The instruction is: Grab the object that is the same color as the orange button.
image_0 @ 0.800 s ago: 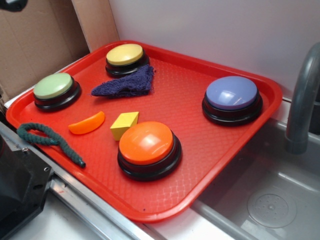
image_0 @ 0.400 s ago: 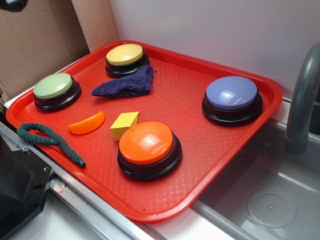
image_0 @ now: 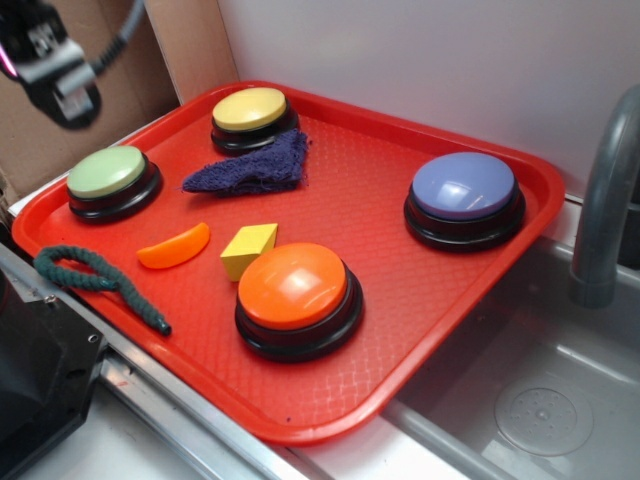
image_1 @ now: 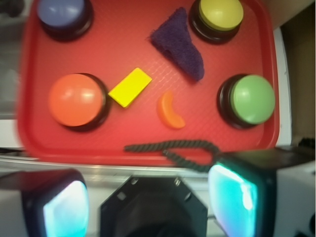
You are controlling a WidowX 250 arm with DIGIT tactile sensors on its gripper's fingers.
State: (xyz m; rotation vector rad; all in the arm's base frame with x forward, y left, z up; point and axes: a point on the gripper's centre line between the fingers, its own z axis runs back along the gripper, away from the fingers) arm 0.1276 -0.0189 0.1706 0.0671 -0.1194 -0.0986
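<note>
The gripper point(image_0: 55, 65) hangs high above the tray's point(image_0: 420, 340) far-left corner in the exterior view, blurred, clear of everything, with a cable trailing up from it. In the wrist view its two fingers point(image_1: 237, 197) frame the bottom of the picture, set wide apart with nothing between them: it is released and empty.

Nearest to it, in the wrist view, a dark green rope point(image_1: 173, 148) lies along the tray's near rim point(image_1: 74, 153), just ahead of the fingers. Straight ahead beyond the rope sits the orange slice point(image_1: 169, 111), flat on the tray, its curved back turned to the left, touching nothing. In the exterior view the slice point(image_0: 174, 247) lies well below and to the right of the gripper, between the rope point(image_0: 95, 280) and the yellow block point(image_0: 248, 248).

Just left of the slice in the wrist view is the yellow block point(image_1: 130, 87), and left of that, close beside it, the orange button point(image_1: 75, 99). Right of the slice stands the green button point(image_1: 253, 99); in the exterior view this green button point(image_0: 107, 172) is the thing most nearly under the gripper. Farther ahead lies a dark purple cloth point(image_1: 180, 47), with the yellow button point(image_1: 220, 14) at its right and the purple-blue button point(image_1: 61, 11) in the far-left corner.

Beyond the tray in the exterior view, well away from the gripper, are a grey sink point(image_0: 540, 400) and a faucet point(image_0: 605, 200).
</note>
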